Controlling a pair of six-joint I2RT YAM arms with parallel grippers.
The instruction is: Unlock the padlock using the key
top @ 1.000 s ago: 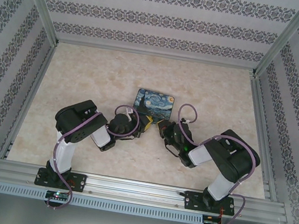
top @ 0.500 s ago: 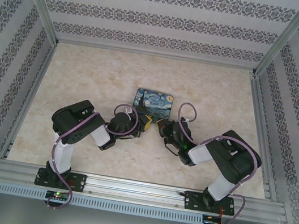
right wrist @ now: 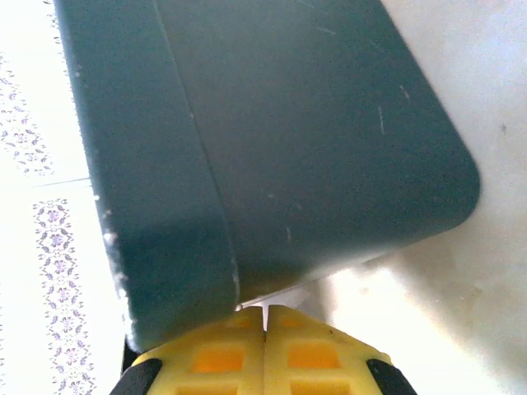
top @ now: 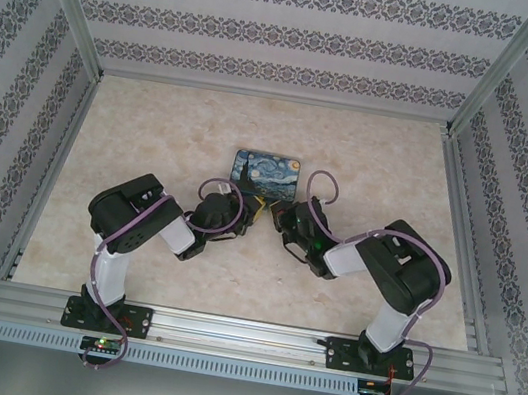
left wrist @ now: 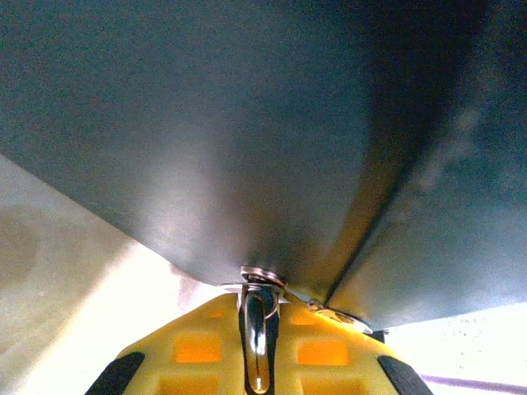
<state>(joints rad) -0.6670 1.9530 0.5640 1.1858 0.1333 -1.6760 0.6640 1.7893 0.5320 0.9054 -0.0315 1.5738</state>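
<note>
Tin (top: 266, 173) and both arms shifted left; left pincer (left wrist: 259, 317) nipped on padlock (left wrist: 256, 350) shackle by tin's near edge, right pincer (right wrist: 265, 317) pressed closed, contents unclear

So the tin (top: 266, 174) sits on the table (top: 154, 128), roughly in the middle. Both claws are right at its near edge. The left claw (top: 257, 210) is on the left, the right claw (top: 278, 215) is just beside it on the right, and their arms spread out behind them toward the table's front corners. The padlock (left wrist: 256, 329) sits between the left claw's fingers, right up against the tin.
</note>
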